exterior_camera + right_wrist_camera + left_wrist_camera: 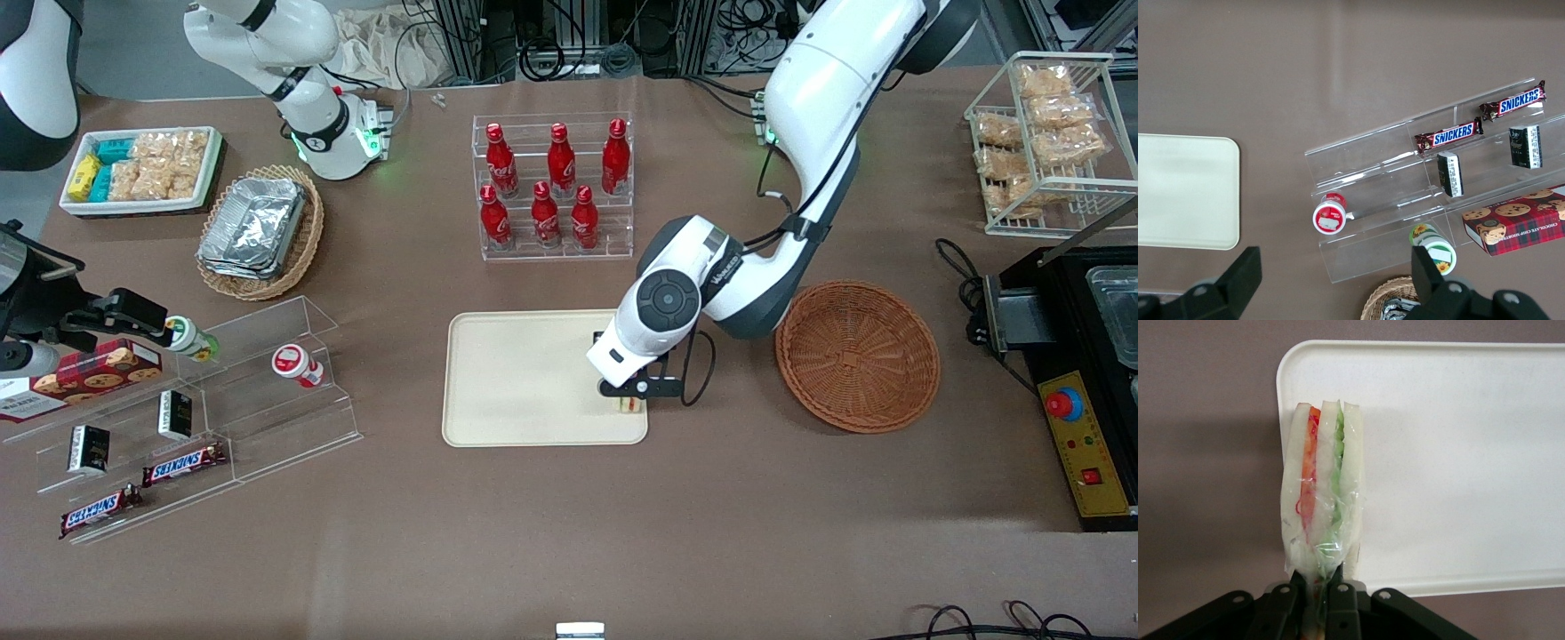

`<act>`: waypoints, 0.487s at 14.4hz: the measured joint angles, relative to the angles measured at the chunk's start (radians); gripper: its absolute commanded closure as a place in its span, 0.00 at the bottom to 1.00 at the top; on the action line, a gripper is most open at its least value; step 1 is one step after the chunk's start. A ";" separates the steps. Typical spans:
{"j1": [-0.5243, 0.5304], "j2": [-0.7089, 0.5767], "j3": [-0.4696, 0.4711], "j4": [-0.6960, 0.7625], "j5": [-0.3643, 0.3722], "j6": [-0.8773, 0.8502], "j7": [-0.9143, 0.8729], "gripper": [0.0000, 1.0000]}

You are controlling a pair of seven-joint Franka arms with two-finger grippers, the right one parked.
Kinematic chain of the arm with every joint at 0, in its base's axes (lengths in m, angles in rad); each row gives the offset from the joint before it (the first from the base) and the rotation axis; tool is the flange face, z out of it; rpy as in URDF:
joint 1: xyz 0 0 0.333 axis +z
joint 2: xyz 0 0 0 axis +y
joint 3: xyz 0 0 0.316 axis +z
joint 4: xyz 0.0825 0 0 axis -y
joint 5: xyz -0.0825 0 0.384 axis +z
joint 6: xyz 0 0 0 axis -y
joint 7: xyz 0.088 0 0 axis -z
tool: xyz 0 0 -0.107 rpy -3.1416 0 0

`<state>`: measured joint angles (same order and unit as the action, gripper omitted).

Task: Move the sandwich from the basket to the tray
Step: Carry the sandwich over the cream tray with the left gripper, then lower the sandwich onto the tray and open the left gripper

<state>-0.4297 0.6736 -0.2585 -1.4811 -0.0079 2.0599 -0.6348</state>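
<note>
Here the tool pinches the sandwich above the tray.

We are looking at a robotics lab staged as a snack shop: cable bundles and metal racks edge a brown table, an emergency-stop box sits at one end, and cola bottles, Snickers bars and cookie boxes fill clear display stands.

We see a brown table. On it lie the tray at centre, the basket at its three o'clock, and a bottle rack at twelve. The gripper hangs over the tray's edge.
</note>
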 measured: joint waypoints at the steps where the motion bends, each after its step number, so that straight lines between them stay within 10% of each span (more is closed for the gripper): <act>1: 0.000 0.011 0.000 0.000 0.000 0.008 0.000 1.00; 5: 0.000 0.044 0.000 0.000 0.002 0.032 -0.001 0.96; 7: 0.000 0.049 0.000 0.000 0.002 0.035 -0.006 0.50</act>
<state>-0.4299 0.7224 -0.2583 -1.4809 -0.0057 2.0945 -0.6405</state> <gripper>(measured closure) 0.850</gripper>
